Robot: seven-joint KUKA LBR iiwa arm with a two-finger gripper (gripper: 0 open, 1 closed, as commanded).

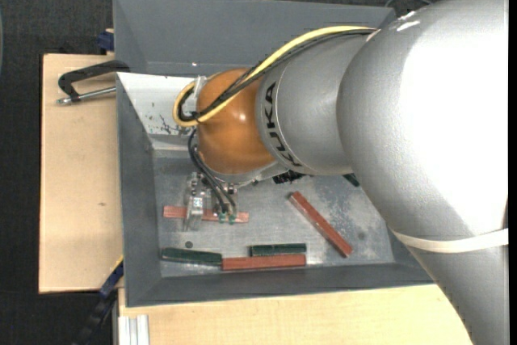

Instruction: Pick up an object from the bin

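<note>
Claw (196, 204) sat low over the left part of the bin (134, 190) floor, tip on or just above a flat pinkish-red strip (173, 212) lying crosswise beneath it. Could not tell whether the claw was open or closed, nor whether the strip was gripped; the orange wrist cover (230, 125) hid much of it. Judged step: seating the grasp on that strip. Best done centred on the strip, squeezed across its narrow width, then raised straight up. Left wall was near, so little room for drifting that way. Towards the front wall lay a dark green bar (191, 257), a brown-red bar (262, 262) and a green bar (278, 250), apart from the strip. A long red stick (321, 225) lay well off to the right; bare floor between.
</note>
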